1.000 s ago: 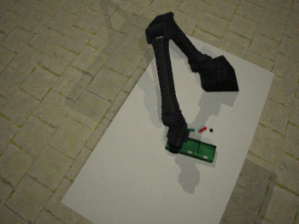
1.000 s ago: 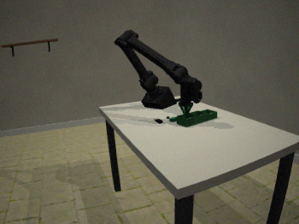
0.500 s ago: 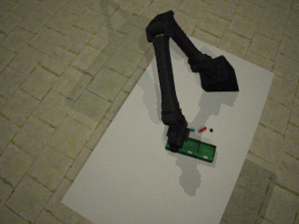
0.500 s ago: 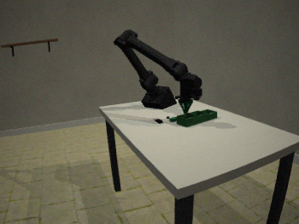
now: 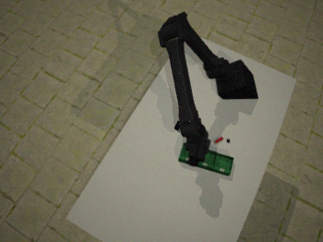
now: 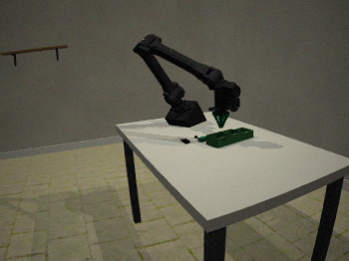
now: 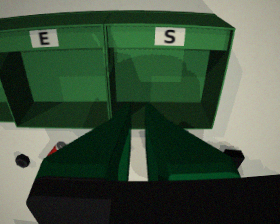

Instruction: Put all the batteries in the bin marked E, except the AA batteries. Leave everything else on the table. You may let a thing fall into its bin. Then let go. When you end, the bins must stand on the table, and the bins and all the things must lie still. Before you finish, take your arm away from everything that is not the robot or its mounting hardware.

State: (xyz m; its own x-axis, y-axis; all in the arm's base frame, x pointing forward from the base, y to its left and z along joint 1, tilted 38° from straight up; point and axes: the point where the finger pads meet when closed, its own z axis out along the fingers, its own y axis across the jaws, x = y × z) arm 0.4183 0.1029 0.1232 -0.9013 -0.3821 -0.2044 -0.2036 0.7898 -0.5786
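My gripper [image 7: 138, 112] [image 6: 221, 127] is shut, with a narrow gap and nothing between its fingertips. It hangs above the bin marked S [image 7: 210, 42], over its near side. The bin marked E [image 7: 75, 42] adjoins it on the left in the wrist view; nothing shows inside either bin. A red cylinder [image 7: 53, 150] [image 5: 219, 139] lies on the table outside the bins, partly behind a finger in the wrist view. A small black round thing [image 7: 22, 160] [image 5: 228, 140] lies beside it. Their kinds cannot be told.
A third bin [image 5: 225, 164] joins E at the other side. A black thing [image 7: 234, 157] shows partly behind the right finger in the wrist view. In the exterior view, a dark thing [image 6: 185, 140] and a green thing [image 6: 201, 138] lie beside the bins.
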